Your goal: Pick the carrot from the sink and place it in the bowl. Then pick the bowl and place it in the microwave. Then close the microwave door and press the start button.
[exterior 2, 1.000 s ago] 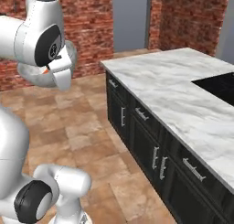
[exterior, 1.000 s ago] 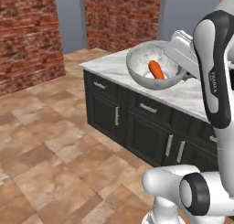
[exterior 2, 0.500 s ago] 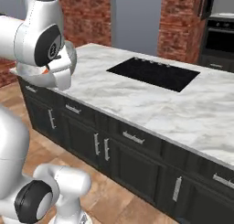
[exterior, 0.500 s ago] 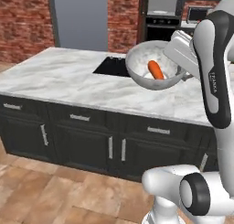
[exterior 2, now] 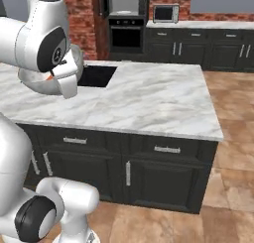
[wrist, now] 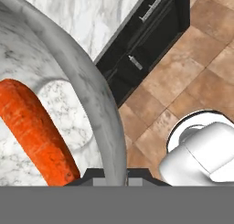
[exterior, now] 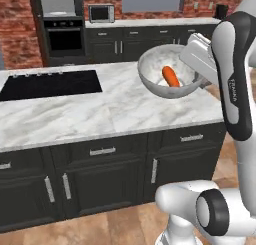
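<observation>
The mottled grey-white bowl [exterior: 150,75] hangs in the air over the right part of a marble island, and the orange carrot [exterior: 171,77] lies inside it. My gripper [exterior: 198,82] is shut on the bowl's right rim. From the right base view the bowl [exterior 2: 38,84] is half hidden behind my arm, with a sliver of carrot [exterior 2: 49,77] showing and the gripper [exterior 2: 68,77] beside it. Close up, the bowl's rim [wrist: 98,95] runs down into the gripper [wrist: 116,175], and the carrot [wrist: 39,127] rests on the bowl's floor. The sink is out of view, but the built-in microwave shows above the black oven.
The marble island [exterior: 100,111] carries a black cooktop [exterior: 50,84] at its left and dark cabinets below. Against the back wall stand a black oven [exterior: 62,39], a small countertop microwave [exterior: 101,13] and more dark cabinets [exterior 2: 208,48]. Tiled floor [exterior 2: 233,138] lies right of the island.
The whole scene has swept sideways in both base views as the base turned: brick wall gave way to the island, cooktop and back wall. The bowl with the carrot stays held in the gripper.
</observation>
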{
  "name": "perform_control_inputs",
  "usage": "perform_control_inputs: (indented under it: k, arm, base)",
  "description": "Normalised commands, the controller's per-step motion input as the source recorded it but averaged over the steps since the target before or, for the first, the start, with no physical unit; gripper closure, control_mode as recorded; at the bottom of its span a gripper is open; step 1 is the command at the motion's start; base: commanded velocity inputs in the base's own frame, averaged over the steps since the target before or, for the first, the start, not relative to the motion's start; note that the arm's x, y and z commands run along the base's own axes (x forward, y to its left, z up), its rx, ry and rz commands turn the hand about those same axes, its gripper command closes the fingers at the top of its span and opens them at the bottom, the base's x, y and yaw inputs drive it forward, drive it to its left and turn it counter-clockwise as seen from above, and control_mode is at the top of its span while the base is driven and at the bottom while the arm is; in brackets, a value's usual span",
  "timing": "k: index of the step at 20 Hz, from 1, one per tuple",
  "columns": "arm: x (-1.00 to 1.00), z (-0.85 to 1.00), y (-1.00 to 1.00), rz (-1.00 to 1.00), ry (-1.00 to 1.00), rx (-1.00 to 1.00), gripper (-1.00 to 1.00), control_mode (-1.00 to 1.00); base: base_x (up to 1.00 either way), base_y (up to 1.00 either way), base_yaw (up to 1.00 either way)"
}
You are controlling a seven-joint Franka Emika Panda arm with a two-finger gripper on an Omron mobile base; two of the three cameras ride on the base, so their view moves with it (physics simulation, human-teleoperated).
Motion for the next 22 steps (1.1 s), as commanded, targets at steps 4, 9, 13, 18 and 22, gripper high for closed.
perform_control_inputs:
  k: [4,9,13,18,22]
  arm:
    - [0.0,0.0,0.0,0.0,0.0,0.0,1.0,1.0]
    - [0.0,0.0,0.0,0.0,0.0,0.0,1.0,1.0]
    - [0.0,0.0,0.0,0.0,0.0,0.0,1.0,1.0]
    - [0.0,0.0,0.0,0.0,0.0,0.0,1.0,1.0]
    - [0.0,0.0,0.0,0.0,0.0,0.0,1.0,1.0]
  base:
    - [0.36,-0.8,-0.39]
    - [0.87,-1.0,-0.09]
    - [0.97,-1.0,0.0]
    - [0.5,-1.0,0.0]
    - [0.24,-1.0,0.0]
